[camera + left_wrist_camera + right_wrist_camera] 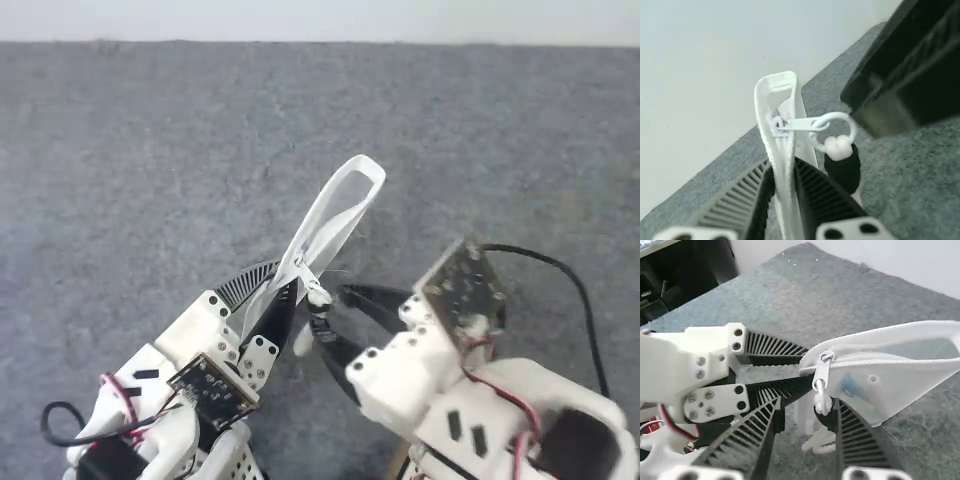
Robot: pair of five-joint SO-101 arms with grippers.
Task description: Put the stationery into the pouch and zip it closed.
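The pouch (335,215), white with a clear side, is held off the grey table (150,150) near the middle of the high view. It is turned on edge, and its free end is pointed toward 1 o'clock. Its near end is clamped by the left gripper (272,290), whose arm enters from 7 o'clock. In the left wrist view the white edge of the pouch (782,125) is seen pinched tight between the ribbed black jaws of the left gripper (782,175).

The right gripper (328,305) is brought in from 5 o'clock, and a narrow gap is kept between its jaws. The zipper pull (318,295) is placed in that gap, just beside the left gripper. In the right wrist view the zipper pull (821,377) is seen hanging from the slider at the clamped end of the pouch (900,365), between the tips of the right gripper (807,402). The left gripper (805,367) is seen closed on the pouch just behind it.

A white bead (837,145) on the pull's ring is seen touching one black fingertip (the other finger (905,75) is kept apart from it). A small blue item (850,385) can be made out through the clear side. Whether the zip is fully closed cannot be told.
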